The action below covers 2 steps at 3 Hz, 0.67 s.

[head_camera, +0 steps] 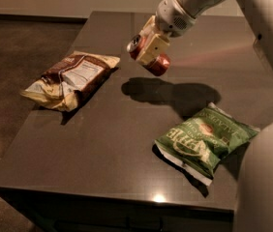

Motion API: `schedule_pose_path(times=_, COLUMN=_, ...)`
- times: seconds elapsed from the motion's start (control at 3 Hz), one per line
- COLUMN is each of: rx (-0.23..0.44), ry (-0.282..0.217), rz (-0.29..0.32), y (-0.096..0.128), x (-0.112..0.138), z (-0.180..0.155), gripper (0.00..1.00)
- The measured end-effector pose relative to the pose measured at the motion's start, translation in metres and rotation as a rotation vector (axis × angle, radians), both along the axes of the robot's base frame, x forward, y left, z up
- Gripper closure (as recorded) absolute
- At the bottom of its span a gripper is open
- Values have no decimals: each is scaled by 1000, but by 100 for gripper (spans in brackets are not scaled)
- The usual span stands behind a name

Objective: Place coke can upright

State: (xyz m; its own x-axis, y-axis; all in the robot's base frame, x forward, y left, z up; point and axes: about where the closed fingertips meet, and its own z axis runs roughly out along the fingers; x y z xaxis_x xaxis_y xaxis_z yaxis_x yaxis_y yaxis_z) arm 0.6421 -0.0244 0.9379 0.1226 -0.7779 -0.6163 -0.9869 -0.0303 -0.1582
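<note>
The red coke can (158, 65) with a silver end is held in the air above the middle of the dark table (102, 144), tilted on its side with one end facing up-left. My gripper (149, 48) is shut on the can, its cream-coloured fingers (152, 49) clamped across the can's body. The white arm comes in from the upper right. The can's shadow falls on the table just below it.
A brown and cream chip bag (71, 79) lies at the left of the table. A green chip bag (204, 140) lies at the front right. The table's front edge is near the bottom; dark floor lies to the left.
</note>
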Motion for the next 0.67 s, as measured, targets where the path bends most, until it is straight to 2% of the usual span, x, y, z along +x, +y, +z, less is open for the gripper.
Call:
schedule_pose_path(times=0.33, rx=148, ry=52, rz=-121, y=4, x=-9, z=4, gripper=100)
schedule_pose_path(times=0.67, rx=292, ry=90, rz=-227, y=9, x=-16, z=-9, gripper=100)
